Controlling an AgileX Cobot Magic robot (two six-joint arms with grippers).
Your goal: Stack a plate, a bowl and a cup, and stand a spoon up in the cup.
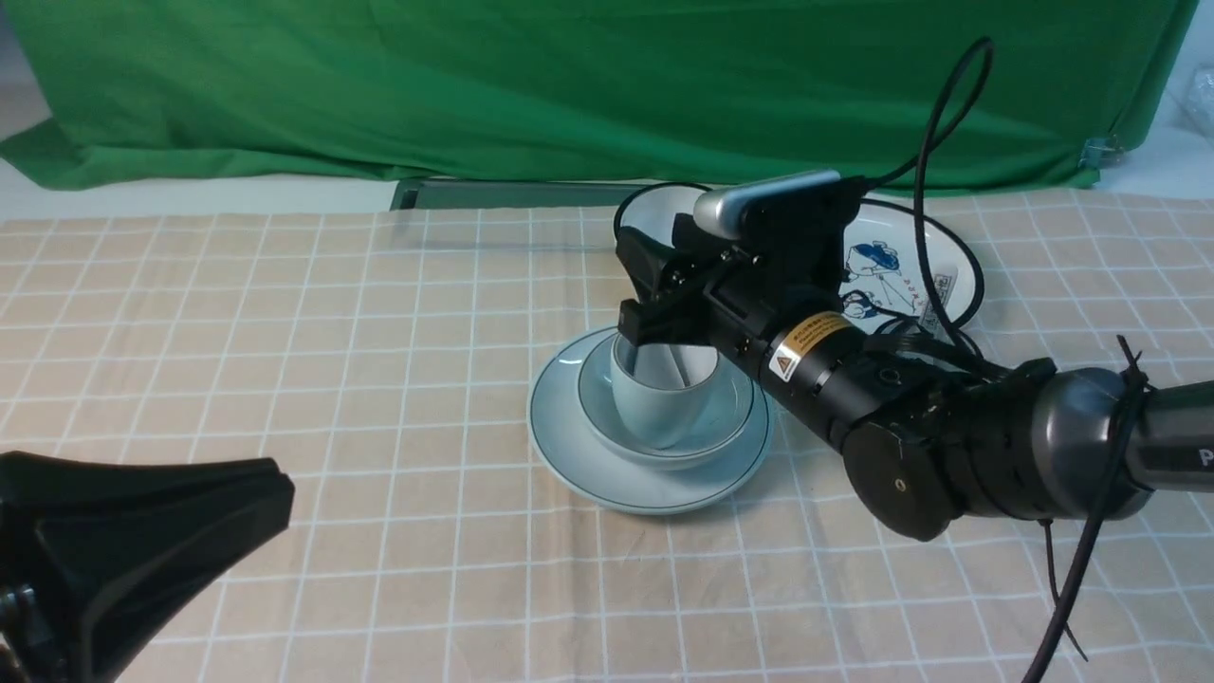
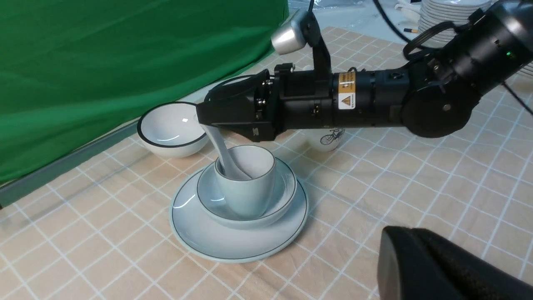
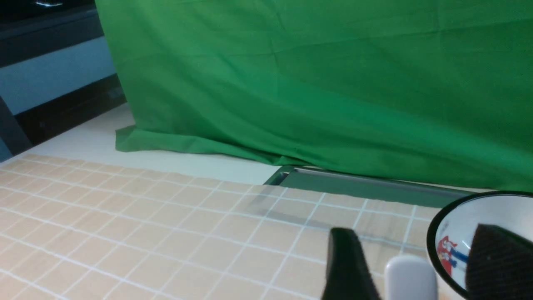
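Observation:
The pale blue plate (image 1: 588, 455) holds the shallow bowl (image 1: 735, 419), and the cup (image 1: 659, 408) stands in the bowl. The same stack shows in the left wrist view: plate (image 2: 195, 233), bowl (image 2: 288, 192), cup (image 2: 250, 191). The plain spoon (image 2: 216, 143) stands in the cup and leans, with its handle rising between my right gripper's jaws (image 1: 634, 289). In the right wrist view the handle end (image 3: 410, 277) has gaps on both sides, so the right gripper (image 3: 412, 246) is open around it. My left gripper (image 1: 280, 489) is high at the front left, shut and empty.
A white black-rimmed bowl (image 1: 654, 204) and a cartoon plate (image 1: 901, 266) lie behind the stack. A bicycle cup (image 2: 329, 139) stands under the right arm. A pile of plates (image 2: 449, 12) sits beyond the cloth. A green backdrop (image 1: 569, 85) closes the far side.

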